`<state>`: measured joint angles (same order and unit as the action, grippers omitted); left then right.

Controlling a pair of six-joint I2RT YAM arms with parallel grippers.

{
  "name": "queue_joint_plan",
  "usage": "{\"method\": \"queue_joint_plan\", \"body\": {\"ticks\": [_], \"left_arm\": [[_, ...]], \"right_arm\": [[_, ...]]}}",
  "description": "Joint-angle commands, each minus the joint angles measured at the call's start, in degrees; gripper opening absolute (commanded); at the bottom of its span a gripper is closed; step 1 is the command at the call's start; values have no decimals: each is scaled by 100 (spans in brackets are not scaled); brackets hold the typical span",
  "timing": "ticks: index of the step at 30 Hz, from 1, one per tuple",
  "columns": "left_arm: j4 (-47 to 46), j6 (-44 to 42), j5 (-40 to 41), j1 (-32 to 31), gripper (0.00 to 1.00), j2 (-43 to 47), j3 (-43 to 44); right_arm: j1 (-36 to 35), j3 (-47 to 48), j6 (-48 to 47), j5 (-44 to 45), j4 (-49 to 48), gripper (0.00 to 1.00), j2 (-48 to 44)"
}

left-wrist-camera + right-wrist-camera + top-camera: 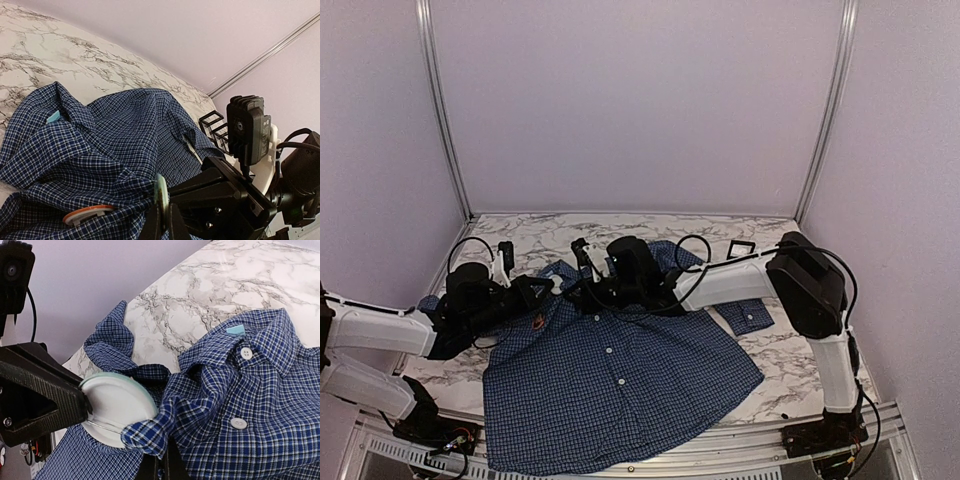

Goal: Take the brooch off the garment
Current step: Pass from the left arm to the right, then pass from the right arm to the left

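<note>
Marble table [545, 235]: arms [380, 330] low over garment [620, 390]

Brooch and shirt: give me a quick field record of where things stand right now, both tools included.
brooch: round disc, pale back showing in right wrist view, gripped at its rim
left tool: shut on brooch
right tool: shut on a shirt fold that overlaps the brooch's edge
shirt: spread button side up on the marble table
pin: freed from the cloth or not, cannot tell
</note>
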<state>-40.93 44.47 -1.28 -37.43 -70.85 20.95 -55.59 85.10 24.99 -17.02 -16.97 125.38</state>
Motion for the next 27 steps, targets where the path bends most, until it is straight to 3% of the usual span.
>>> {"method": "queue_joint_plan", "body": {"ticks": [1, 4, 12, 17, 27], "left_arm": [[-282, 162, 101, -36, 6, 12, -74], [73, 177, 101, -36, 22, 152, -25], [2272, -103, 319, -12, 38, 822, 649], [3660, -334, -237, 210, 38, 813, 1289], [5059, -912, -1289, 596, 36, 130, 2222]], "right_arm": [[-65, 173, -323, 517, 296, 0, 12], [-144, 170, -691, 914, 471, 0, -43], [-408, 88, -1760, 2241, 737, 0, -154], [-507, -63, -2106, 2525, 551, 0, -207], [-664, -249, -2759, 2766, 137, 0, -274]]}}
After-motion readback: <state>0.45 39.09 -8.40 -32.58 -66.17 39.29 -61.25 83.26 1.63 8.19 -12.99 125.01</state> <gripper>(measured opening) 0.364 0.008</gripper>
